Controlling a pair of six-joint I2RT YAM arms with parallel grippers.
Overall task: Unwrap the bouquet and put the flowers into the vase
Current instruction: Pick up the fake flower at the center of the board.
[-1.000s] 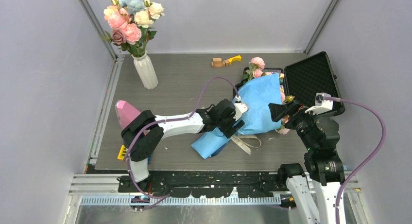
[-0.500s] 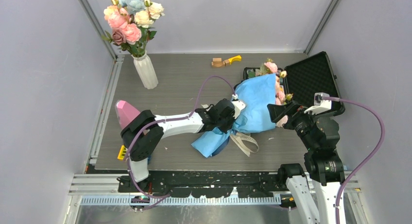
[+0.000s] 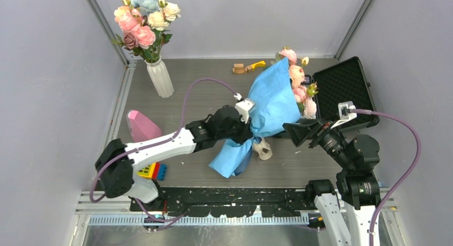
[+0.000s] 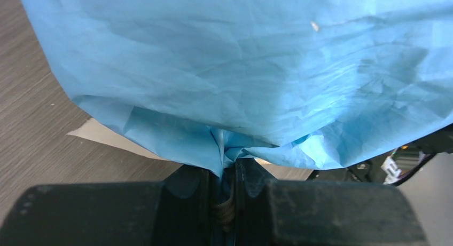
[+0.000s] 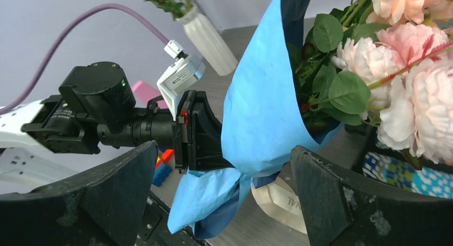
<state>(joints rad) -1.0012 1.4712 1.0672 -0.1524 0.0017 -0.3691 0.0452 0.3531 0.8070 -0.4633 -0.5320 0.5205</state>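
Raised since a second ago, the bouquet (image 3: 272, 104) now tilts steeply over the tabletop (image 3: 197, 91), its pink and cream flowers (image 3: 297, 75) pointing toward the back wall. Crinkled light-blue paper hides the stems and fills the left wrist view. The left claw (image 4: 227, 184) pinches the gathered neck by the cream ribbon (image 3: 263, 149). The right claw (image 3: 301, 133) is spread wide just beside the wrap. The vase (image 3: 160, 78) stands well apart, far left.

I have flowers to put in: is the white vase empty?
No, the white vase holds a bunch of pink, cream and pale-blue blooms sticking out of its top.
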